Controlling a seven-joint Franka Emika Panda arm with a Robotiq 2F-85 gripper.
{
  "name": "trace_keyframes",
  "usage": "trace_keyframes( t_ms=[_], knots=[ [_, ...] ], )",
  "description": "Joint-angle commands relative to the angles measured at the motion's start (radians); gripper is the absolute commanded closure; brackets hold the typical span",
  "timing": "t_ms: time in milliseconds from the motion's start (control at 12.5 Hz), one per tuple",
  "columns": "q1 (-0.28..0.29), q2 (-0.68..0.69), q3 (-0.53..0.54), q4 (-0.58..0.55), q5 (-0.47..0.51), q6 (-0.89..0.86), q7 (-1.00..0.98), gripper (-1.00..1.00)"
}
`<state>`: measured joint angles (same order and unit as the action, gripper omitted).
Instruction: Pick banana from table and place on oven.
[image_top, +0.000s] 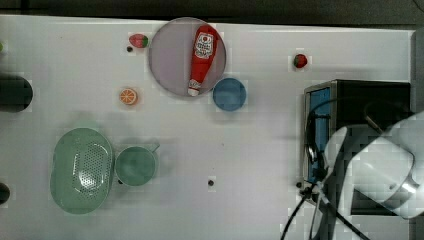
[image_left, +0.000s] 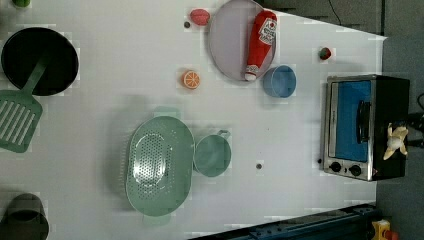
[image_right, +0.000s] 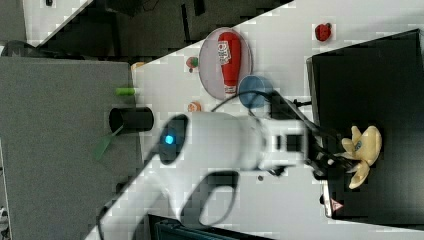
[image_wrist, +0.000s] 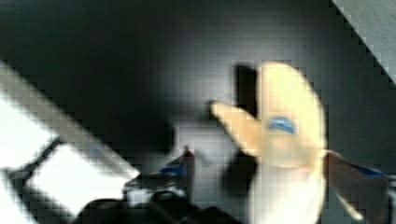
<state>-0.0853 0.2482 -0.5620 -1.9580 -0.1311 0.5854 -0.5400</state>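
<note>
Pale cream-yellow, one banana (image_right: 364, 150) lies on the black top of the oven (image_right: 370, 85), its peel flaps splayed. The right view shows the gripper (image_right: 336, 161) at the banana's peel end, over the oven's front edge; whether its fingers are spread or touch the fruit cannot be told there. In the wrist view the banana (image_wrist: 287, 126) lies between two dark fingers (image_wrist: 187, 163) that stand apart, one on each side, with a gap visible on at least one side. The left view shows the banana (image_left: 396, 141) on the oven (image_left: 367, 125) unobstructed, above the knobs, beside the blue glass door. In the top view the white arm (image_top: 380, 165) covers much of the oven (image_top: 350, 100). Counted on the table (image_left: 280, 200): one oven, one grey plate (image_left: 227, 45) carrying one ketchup bottle (image_left: 261, 42), one blue bowl (image_left: 279, 81) just beside the plate on the oven's side, one orange slice (image_left: 190, 79), two strawberries (image_left: 199, 16) (image_left: 325, 53), one green colander (image_left: 159, 165) touching one green cup (image_left: 212, 155). Far from the oven, the left view shows one black container (image_left: 40, 60) and one green spatula (image_left: 17, 117). Cables (image_top: 312, 200) run beside the oven's front in the top view.
</note>
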Motion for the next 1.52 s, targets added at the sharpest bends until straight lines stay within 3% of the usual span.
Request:
trace_keyframes(
  t_ms=[80, 320, 640, 960, 1520],
  knots=[
    [0.056, -0.078, 0.011, 0.052, 0.014, 0.003, -0.070, -1.00],
    [0.103, -0.171, 0.111, 0.073, 0.015, -0.062, -0.006, -1.00],
    [0.140, -0.338, 0.290, 0.071, 0.019, -0.332, 0.460, -1.00],
    [0.142, -0.464, 0.430, 0.044, 0.029, -0.382, 0.857, -1.00],
    [0.142, -0.606, 0.466, -0.089, 0.053, -0.398, 0.801, -1.00]
  ],
)
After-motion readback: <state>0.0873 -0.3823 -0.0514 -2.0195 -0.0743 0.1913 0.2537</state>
